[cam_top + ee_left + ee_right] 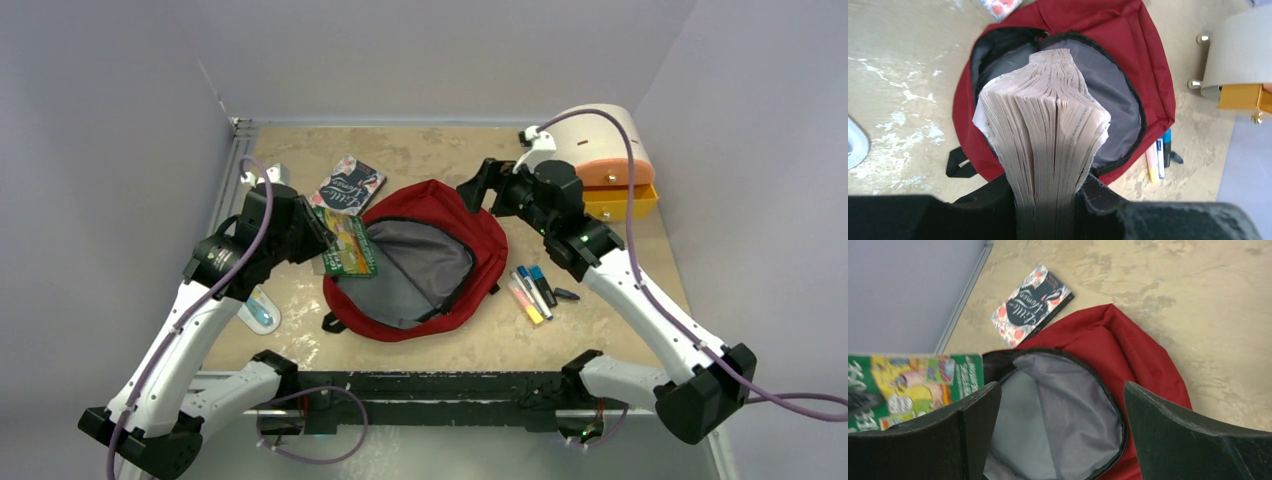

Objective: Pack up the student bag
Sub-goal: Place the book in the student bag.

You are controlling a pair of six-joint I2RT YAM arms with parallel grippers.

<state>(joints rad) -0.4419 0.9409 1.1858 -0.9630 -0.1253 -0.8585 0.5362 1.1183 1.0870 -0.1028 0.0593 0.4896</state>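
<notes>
The student bag (432, 196) lies flat mid-table, dark red, unzipped, with its grey lining (420, 265) showing. My left gripper (322, 235) is shut on a green picture book (348, 247) and holds it over the bag's left rim. In the left wrist view the book's page edges (1048, 125) fan out from between my fingers (1048, 192), pointing at the bag's mouth (1118, 95). My right gripper (478, 187) hovers open above the bag's far right edge. Its fingers (1060, 410) frame the grey lining (1063, 410), with nothing between them. The red fabric (1133, 345) runs under the right finger.
A dark floral book (347, 185) lies beyond the bag's top left. Several markers (533, 290) lie to the right of the bag. A cream-and-orange drawer box (610, 160) with an open yellow drawer (622, 203) stands back right. A white-and-blue object (260, 310) lies near the left arm.
</notes>
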